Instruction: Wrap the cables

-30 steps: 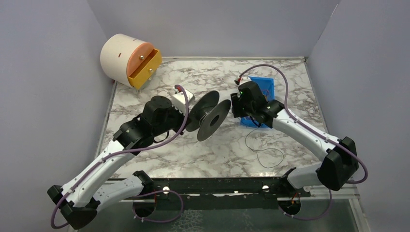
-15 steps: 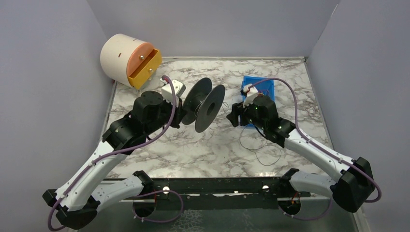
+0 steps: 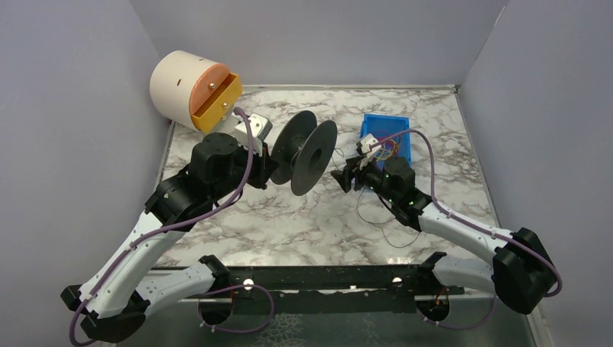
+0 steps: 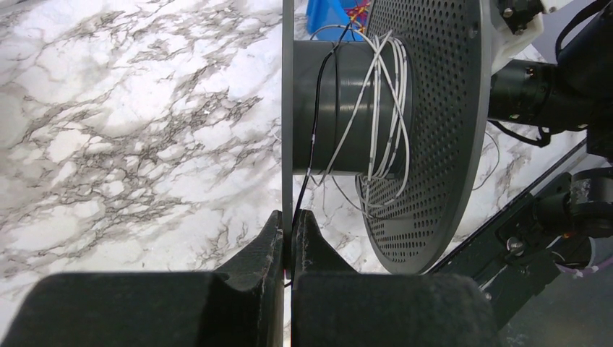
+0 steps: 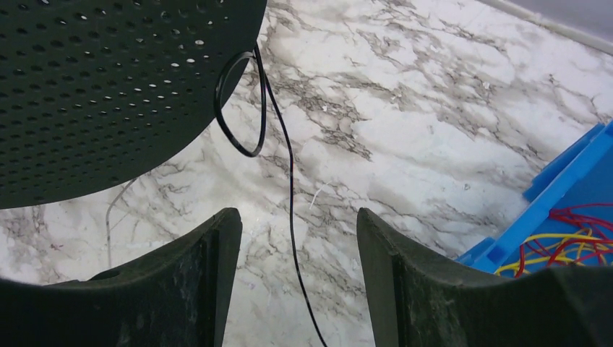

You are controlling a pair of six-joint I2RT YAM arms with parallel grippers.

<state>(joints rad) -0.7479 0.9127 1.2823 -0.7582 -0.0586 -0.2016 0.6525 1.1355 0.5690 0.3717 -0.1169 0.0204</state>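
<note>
A dark grey spool (image 3: pixel 303 153) with perforated flanges is held up over the table's middle. My left gripper (image 4: pixel 291 225) is shut on the rim of its near flange (image 4: pixel 288 108). White cable (image 4: pixel 383 94) and a thin black cable (image 4: pixel 316 123) are wound on its hub. My right gripper (image 5: pixel 296 246) is open just right of the spool (image 5: pixel 108 79). The black cable (image 5: pixel 289 188) hangs down between its fingers without touching them, with a small loop at the flange edge. The cable's slack (image 3: pixel 394 228) lies on the table under the right arm.
A blue bin (image 3: pixel 388 137) with red and yellow wires (image 5: pixel 578 242) stands at the back right, close behind my right gripper. A cream and orange round drawer unit (image 3: pixel 194 90) stands at the back left corner. Grey walls close the table on three sides.
My left arm has drawn the spool back and left. My right gripper has moved slightly left, still by the blue bin.
</note>
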